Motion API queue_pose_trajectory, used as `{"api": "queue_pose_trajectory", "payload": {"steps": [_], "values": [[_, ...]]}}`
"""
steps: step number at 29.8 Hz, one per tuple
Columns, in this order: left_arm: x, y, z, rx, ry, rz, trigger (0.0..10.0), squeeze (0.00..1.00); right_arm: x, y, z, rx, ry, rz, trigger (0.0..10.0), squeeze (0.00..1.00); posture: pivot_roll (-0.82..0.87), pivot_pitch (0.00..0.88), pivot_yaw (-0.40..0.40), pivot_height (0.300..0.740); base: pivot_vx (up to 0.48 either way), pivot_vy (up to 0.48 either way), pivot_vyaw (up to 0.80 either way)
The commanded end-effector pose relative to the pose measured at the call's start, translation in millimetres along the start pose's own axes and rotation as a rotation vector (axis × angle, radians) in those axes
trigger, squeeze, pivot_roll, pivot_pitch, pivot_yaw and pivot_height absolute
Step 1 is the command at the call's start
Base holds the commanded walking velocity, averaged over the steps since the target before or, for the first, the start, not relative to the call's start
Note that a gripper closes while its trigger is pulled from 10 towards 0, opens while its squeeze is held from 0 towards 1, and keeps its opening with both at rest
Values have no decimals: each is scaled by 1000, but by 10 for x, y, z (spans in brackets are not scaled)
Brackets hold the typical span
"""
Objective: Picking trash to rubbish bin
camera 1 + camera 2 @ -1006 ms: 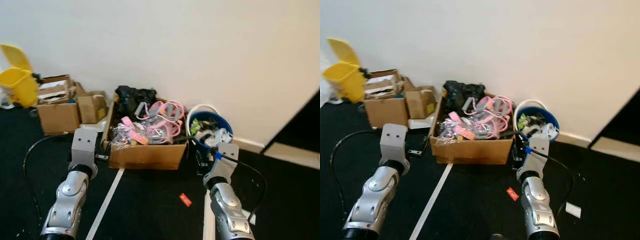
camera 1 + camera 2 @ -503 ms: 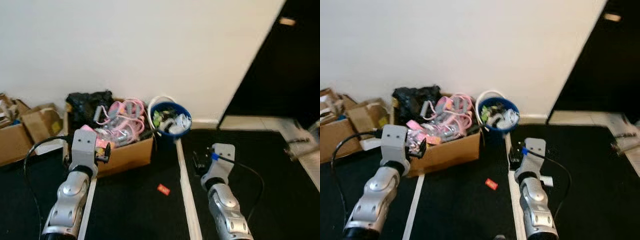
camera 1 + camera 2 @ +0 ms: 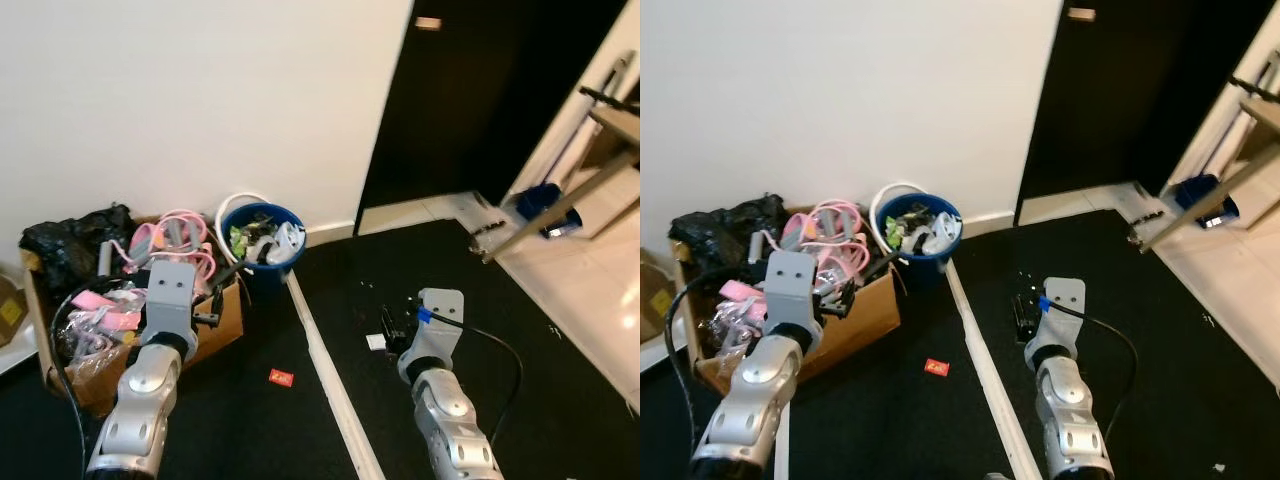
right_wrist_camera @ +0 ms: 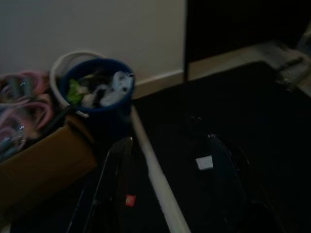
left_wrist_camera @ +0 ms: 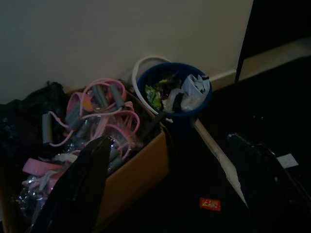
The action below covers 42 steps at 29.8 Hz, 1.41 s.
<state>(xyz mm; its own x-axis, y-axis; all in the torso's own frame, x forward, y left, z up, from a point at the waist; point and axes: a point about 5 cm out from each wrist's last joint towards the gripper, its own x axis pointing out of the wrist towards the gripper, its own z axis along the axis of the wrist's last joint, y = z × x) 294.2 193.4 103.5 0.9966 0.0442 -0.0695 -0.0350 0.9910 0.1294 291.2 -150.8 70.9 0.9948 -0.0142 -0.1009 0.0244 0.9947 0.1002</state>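
Note:
A blue rubbish bin [image 3: 262, 232], heaped with scraps, stands against the white wall, a white hoop [image 3: 240, 203] leaning behind it. A small red scrap [image 3: 281, 377] lies on the black floor in front of it. A white paper scrap [image 3: 375, 341] lies further right, just beyond a white floor line [image 3: 325, 390]. My left gripper [image 5: 169, 140] hovers over the cardboard box's front corner, open and empty. My right gripper [image 4: 170, 140] hangs low beside the white scrap, open and empty too.
A cardboard box [image 3: 218, 322] of pink cords [image 3: 175, 230] and a black bag [image 3: 70, 235] sits left of the bin. A dark doorway [image 3: 480, 100] opens to the right. Pale tiled floor [image 3: 590, 300] with furniture legs [image 3: 560, 200] lies at the far right.
The camera has swung right: the bin and box slid left in view, the yellow bin and other boxes left the picture, and the doorway and tiles appeared. Both arms swung along with it.

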Motion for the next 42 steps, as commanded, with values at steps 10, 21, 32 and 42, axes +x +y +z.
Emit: {"api": "queue_pose_trajectory", "payload": {"steps": [10,21,32,42], "values": [[6,-56,-15,2,0,-20,10000,0,-20,-104,-19,-9,12,-35,10000,0,-43,71,11,740,0,0,-800],[37,-76,4,11,-12,-40,10000,0,-12,-121,-18,-1,14,-49,10000,0,-40,68,9,740,0,0,-800],[55,-71,-3,5,-8,-38,10000,0,-14,-165,-30,-15,20,-60,10000,0,-42,66,13,740,0,0,-800],[56,-95,-4,11,-11,-60,10000,0,-20,-207,-20,-4,19,-80,10000,0,-42,70,10,740,0,0,-800]]}}
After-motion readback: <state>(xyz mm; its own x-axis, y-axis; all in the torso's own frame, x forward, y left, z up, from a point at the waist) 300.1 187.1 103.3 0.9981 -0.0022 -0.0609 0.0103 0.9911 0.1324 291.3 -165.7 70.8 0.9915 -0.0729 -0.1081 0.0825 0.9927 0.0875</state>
